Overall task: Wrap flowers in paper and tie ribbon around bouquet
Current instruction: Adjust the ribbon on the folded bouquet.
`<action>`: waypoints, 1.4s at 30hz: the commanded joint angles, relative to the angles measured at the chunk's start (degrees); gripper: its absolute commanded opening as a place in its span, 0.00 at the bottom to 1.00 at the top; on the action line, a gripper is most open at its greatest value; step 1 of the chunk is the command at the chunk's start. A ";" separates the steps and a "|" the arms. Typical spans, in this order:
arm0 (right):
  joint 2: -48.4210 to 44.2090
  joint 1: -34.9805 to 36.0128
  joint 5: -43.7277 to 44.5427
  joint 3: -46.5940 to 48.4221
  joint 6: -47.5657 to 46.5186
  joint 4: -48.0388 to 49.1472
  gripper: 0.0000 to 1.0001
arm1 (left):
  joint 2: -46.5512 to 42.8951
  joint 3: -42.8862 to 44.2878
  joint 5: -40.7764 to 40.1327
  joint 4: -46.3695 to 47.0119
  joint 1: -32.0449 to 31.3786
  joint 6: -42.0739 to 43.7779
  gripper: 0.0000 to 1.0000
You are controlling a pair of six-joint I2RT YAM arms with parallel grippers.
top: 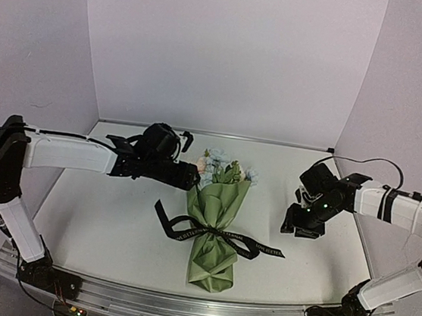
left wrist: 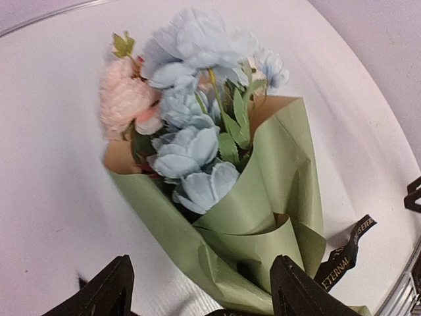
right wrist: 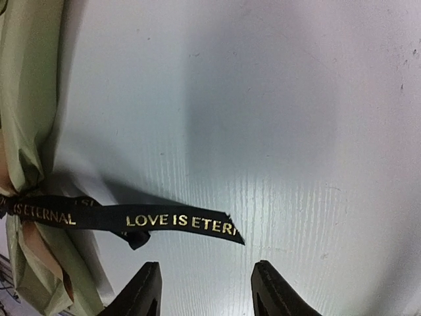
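- Bouquet (top: 217, 227) lies on the table (top: 105, 215) between the two arms, with the blooms toward the far wall and the pointed end toward the arm bases
- the flowers (left wrist: 187, 131) sit inside the cone of olive paper (left wrist: 283, 178), and the black ribbon (top: 221, 234) goes around the narrow waist of the cone, with a loop on the left side and a long tail lying flat to the right
- the left pincer (left wrist: 200, 289) stands wide just beside the blooms, over the upper cone, and it holds nothing
- the right pincer (right wrist: 207, 289) is partly wide and empty, near the cut end of the ribbon tail but apart from it
- in my judgement the tying is finished or nearly so, and the step in hand is to leave the bouquet cleanly; how tight the knot is I cannot tell
- to do it well, each arm should rise first and only then pull back, with jaws apart, so nothing catches the paper edge or drags the tail
- the left arm needs more care, because the soft petals and a loose paper fold are close to it
- if the knot looks slack, pull both ribbon ends outward together, not one alone
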 commanded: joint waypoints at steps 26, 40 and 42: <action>11.33 21.20 17.52 -2.54 14.11 11.82 0.50 | -3.64 -19.44 12.31 6.01 -0.19 -13.46 0.63; 14.20 24.24 18.08 -2.33 17.93 13.91 0.52 | -0.91 -18.43 14.16 7.72 -0.72 -13.53 0.34; 14.43 24.39 18.29 -2.35 18.30 14.09 0.52 | -0.95 -18.21 14.28 7.71 -0.82 -13.51 0.29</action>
